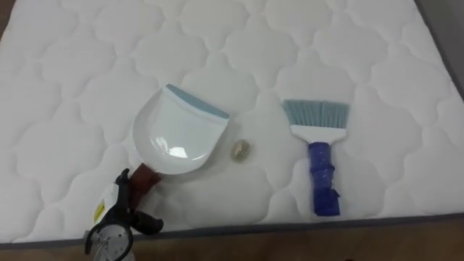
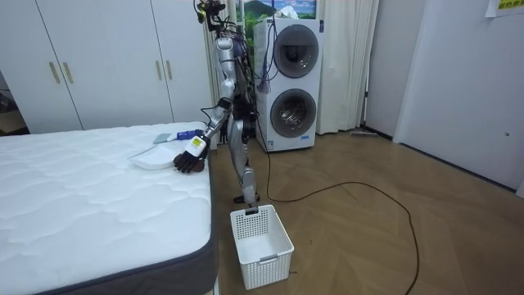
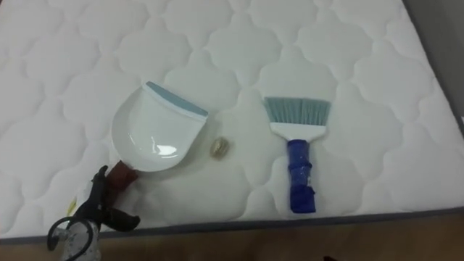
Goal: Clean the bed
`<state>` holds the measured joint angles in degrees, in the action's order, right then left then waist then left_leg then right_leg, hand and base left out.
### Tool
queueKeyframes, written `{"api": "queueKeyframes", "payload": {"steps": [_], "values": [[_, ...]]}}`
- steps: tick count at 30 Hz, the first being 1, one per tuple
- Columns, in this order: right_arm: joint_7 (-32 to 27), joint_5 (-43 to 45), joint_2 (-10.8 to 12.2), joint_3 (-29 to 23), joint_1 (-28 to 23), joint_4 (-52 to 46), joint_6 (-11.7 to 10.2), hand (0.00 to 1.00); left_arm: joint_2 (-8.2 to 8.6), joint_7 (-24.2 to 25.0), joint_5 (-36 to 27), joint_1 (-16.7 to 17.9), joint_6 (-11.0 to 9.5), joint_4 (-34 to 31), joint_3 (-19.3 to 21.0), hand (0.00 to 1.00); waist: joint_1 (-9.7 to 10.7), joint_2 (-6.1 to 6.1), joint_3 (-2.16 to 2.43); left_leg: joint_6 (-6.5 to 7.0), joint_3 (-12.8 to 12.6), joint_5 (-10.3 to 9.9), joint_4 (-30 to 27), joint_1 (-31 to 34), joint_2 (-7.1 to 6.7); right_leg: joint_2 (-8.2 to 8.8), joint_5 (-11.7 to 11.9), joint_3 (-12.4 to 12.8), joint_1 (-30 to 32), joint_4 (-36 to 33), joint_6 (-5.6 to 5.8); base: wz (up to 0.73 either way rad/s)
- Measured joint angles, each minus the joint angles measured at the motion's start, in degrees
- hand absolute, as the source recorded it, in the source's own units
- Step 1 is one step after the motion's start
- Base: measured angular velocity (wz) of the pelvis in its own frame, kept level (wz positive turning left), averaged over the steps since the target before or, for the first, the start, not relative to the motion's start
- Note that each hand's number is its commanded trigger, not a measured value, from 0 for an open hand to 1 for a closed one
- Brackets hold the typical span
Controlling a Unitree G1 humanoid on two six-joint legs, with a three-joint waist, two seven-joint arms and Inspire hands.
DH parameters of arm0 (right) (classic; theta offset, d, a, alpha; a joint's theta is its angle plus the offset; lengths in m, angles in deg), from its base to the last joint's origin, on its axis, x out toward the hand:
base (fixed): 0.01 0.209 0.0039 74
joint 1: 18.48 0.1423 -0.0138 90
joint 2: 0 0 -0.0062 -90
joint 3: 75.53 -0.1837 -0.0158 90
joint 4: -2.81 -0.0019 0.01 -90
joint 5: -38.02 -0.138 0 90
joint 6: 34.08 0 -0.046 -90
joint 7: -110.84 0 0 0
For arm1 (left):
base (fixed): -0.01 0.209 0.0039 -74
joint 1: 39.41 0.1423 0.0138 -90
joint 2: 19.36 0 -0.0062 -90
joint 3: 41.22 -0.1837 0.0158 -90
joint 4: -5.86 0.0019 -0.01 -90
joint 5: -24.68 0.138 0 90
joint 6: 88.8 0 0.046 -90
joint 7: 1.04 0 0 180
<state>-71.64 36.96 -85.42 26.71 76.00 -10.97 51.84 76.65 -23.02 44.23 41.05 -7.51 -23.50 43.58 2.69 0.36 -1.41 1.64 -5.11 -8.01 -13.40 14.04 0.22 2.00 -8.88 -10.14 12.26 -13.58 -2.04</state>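
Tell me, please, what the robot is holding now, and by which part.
It cannot be told for certain: the left hand is at the reddish-brown handle of the white plastic dustpan, but whether it grips it is unclear.

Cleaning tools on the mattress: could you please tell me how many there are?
2. The white dustpan lies on the left, its handle near the left hand; the blue-handled brush lies to its right, a small scrap between them. Nothing suggests a hidden one.
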Motion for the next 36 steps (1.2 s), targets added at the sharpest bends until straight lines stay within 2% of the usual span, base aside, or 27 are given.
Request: {"api": "queueKeyframes", "payload": {"steps": [6, 12, 18, 21, 23, 26, 32, 36], "values": [[0.0, -1.2, -0.1, 0.1, 0.1, 0.2, -0.1, 0.0, -0.02, -0.2, -3.6, -1.1, 0.0, 0.3, 0.0, 0.0, 0.2, -0.35, 0.0, 0.0, 0.5, 0.0, -0.5, 0.8, -0.01, 0.11, 0.0, -0.3, 0.7, -0.7, -0.05, 0.02], [0.0, -1.2, -0.2, 0.1, 0.2, 0.2, -0.1, 0.0, -0.33, -0.4, -4.8, -3.3, 0.0, 3.3, 0.0, 0.0, 0.5, -0.29, -0.06, 0.02, 0.4, 0.0, -1.3, 1.6, -0.11, 0.44, -0.6, -0.1, 2.1, -2.4, -0.16, -0.01], [-0.6, -1.3, -0.2, 0.6, 1.2, -0.2, -0.1, 0.0, -1.23, -0.6, -6.5, -5.3, 0.0, 3.7, -0.3, 0.0, 1.2, -0.08, -0.23, 0.02, 0.0, 0.0, -3.4, 5.9, -0.05, 0.84, -1.2, -0.2, 6.8, -5.5, -0.5, 0.01], [-1.1, -2.6, -0.2, 1.5, 1.6, -0.6, 0.0, 0.0, -1.23, -1.2, -6.5, -6.3, 0.1, 3.7, -0.6, 0.0, 1.6, -0.19, -0.5, 0.02, -0.2, 0.0, -4.3, 7.5, 0.02, 0.98, -1.4, -0.2, 8.4, -6.7, -0.6, 0.03], [-1.8, -3.2, -0.2, 2.3, 2.1, -0.6, 0.0, 0.0, -1.26, -1.1, -6.5, -7.2, 0.2, 3.7, -0.6, 0.0, 1.8, -0.43, -0.92, 0.02, -0.2, 0.0, -4.9, 8.1, 0.06, 1.06, -1.5, -0.4, 8.9, -7.3, -0.67, 0.02], [-2.0, -3.2, -0.2, 2.3, 2.3, -0.6, -0.1, 0.0, -1.39, -0.9, -6.5, -8.6, 0.1, 3.7, -0.7, 0.0, 2.0, -0.74, -1.29, 0.05, 0.5, 0.0, -6.1, 9.4, 0.03, 1.12, -2.1, -0.9, 9.4, -7.1, -0.76, 0.1], [-2.4, -3.2, -0.3, 2.4, 2.7, -1.0, -0.3, 0.0, -2.26, -1.1, -6.5, -10.0, 0.0, 3.7, -1.9, 0.0, 2.2, -0.7, -1.48, 0.06, 0.5, 0.0, -8.0, 13.6, 0.18, 1.29, -2.1, -0.9, 13.7, -9.3, -0.99, 0.01], [-2.4, -3.2, -0.3, 2.8, 2.7, -1.3, -0.3, 0.0, -2.62, -1.2, -6.5, -10.7, 0.0, 4.0, -1.9, 0.0, 2.6, -0.41, -1.63, 0.06, 0.4, 0.0, -8.3, 13.9, -0.13, 1.85, -2.3, -0.9, 14.6, -10.6, -1.0, 0.0]]}}
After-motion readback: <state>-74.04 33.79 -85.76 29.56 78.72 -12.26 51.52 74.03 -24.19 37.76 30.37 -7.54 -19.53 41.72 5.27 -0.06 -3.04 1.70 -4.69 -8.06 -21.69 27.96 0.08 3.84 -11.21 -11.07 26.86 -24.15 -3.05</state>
